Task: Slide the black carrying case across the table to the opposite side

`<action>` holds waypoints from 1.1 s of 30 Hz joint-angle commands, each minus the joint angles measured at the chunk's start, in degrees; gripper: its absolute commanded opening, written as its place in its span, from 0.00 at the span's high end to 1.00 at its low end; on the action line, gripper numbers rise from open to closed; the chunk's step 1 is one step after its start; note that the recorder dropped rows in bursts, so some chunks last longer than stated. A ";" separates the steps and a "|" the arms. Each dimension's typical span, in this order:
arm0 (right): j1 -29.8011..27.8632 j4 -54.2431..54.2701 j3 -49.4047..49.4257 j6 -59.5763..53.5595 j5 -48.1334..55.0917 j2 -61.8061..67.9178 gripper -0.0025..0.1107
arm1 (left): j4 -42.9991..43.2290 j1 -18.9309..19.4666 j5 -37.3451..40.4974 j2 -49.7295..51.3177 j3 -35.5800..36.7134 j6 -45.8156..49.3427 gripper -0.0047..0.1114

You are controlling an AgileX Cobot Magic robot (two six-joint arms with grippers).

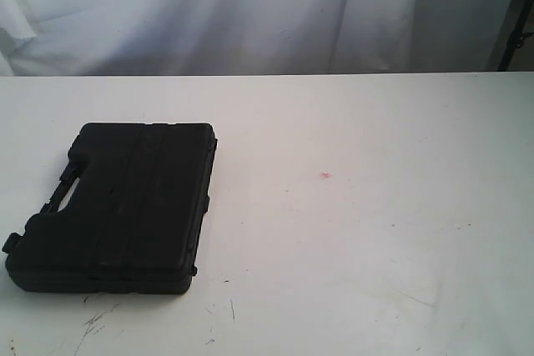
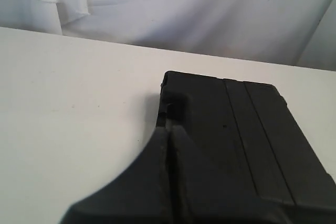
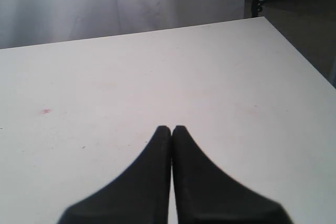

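Observation:
The black carrying case [image 1: 121,206] lies flat on the left part of the white table [image 1: 359,206], its handle side toward the left edge. No arm shows in the exterior view. In the left wrist view my left gripper [image 2: 168,128] is shut with nothing in it, its tips hovering by the near edge of the case [image 2: 247,135] at the handle side. My right gripper [image 3: 171,128] is shut and empty above bare table [image 3: 236,93], away from the case.
A small red mark [image 1: 324,176] sits mid-table, also the red mark [image 3: 45,111] in the right wrist view. Dark scuffs [image 1: 92,323] lie in front of the case. A white curtain [image 1: 250,6] hangs behind the table.

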 commanded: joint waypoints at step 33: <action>-0.18 0.33 0.22 -0.28 -0.12 -0.36 0.98 | 3.05 -2.37 -3.40 -2.09 4.00 0.56 0.96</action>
